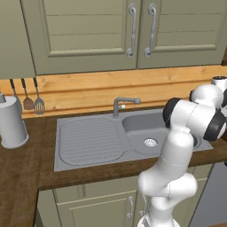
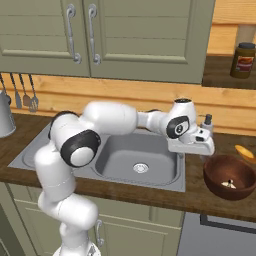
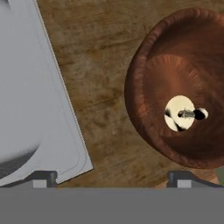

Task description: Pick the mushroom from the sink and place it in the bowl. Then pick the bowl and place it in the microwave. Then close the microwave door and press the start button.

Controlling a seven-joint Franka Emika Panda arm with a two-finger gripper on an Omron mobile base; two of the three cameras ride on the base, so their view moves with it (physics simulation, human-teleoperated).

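The dark reddish-brown bowl stands on the wooden counter just right of the sink. The small pale mushroom lies on the bowl's bottom. In the hand view the mushroom rests inside the bowl at the right, and the sink's grey corner is at the left. My gripper hovers over the strip of counter between sink and bowl, open wide, with nothing between its fingertips. From the right base view the hand sits up and left of the bowl. The microwave is out of view.
The sink's basin has a round metal drain and a grey tap behind it. A paper towel roll and hanging utensils are at the left. A soap dispenser, an orange object and a shelf jar are near the bowl.
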